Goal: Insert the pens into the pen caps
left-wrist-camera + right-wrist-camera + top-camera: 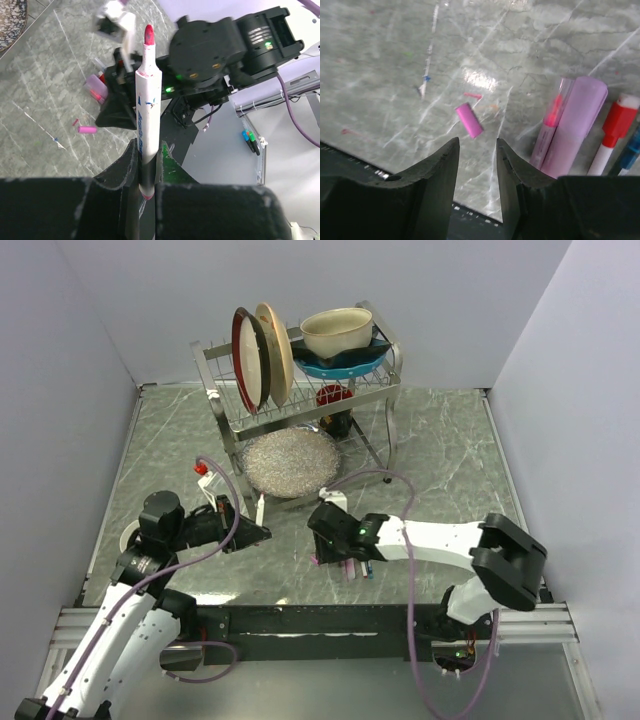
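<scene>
In the left wrist view my left gripper (148,150) is shut on a whitish pen (146,100), whose bare red tip (149,34) points up. A small pink pen cap (87,129) lies on the marble table. In the right wrist view that pink cap (469,120) sits just beyond my right gripper (478,145), which is open with nothing between its fingers. To its right lie a slim pink pen (551,127), a wide lilac marker (575,125), a white pen with a red cap (612,135) and a blue one (632,147). From above, the two grippers (250,533) (335,540) face each other near the front edge.
A wire dish rack (225,405) with plates and a bowl stands at the back, with a silvery round mat (292,462) in front of it. A red-tipped white connector (203,470) hangs on the purple cable at left. Spare markers (250,139) lie off the table.
</scene>
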`<state>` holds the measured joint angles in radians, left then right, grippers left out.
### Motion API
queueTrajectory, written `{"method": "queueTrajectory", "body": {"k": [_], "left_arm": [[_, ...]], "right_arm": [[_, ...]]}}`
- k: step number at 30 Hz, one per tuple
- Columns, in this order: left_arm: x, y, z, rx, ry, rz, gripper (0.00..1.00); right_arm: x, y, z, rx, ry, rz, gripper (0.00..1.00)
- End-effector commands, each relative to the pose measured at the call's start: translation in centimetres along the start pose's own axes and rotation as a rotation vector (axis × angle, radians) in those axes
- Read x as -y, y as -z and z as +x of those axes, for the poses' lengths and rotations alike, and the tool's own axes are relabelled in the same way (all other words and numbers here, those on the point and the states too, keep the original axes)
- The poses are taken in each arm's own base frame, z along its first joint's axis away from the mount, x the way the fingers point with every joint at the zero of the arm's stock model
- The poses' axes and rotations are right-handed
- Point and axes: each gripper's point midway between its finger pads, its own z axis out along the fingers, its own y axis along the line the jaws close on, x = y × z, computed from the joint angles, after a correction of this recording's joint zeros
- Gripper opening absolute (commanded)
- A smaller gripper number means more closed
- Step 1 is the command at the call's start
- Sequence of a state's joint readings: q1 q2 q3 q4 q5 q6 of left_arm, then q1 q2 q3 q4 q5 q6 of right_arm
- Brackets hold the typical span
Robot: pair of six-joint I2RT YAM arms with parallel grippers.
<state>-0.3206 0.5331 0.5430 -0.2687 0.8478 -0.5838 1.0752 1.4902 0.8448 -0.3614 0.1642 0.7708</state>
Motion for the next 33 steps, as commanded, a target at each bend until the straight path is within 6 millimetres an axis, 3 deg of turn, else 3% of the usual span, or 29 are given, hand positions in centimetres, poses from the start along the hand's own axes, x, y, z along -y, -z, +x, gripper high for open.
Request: {"method": "queueTrajectory", "body": {"k": [1,8,24,33], "left_arm": [[1.3,0.2,-0.8,0.016,-0.072,0.043,0.01],[1.4,0.3,-0.9,0.016,-0.073,0.046,0.01],[1.8,0.4,-0.8,0.014,-0.082,0.061,0.01],[1.6,0.4,-0.8,0.017,-0.080,0.054,0.01]], "right_arm": [[-1.6,-1.0,-2.5,0.042,0.056,0.012,0.42],[-2.7,-2.1,-1.9,0.020,0.097,0.042,0.41],[-0.9,-4.1,0.4,-0.037,0.136,0.154,0.38],[0.4,-4.0,1.6,-0.063,0.141,0.225,0.22]]}}
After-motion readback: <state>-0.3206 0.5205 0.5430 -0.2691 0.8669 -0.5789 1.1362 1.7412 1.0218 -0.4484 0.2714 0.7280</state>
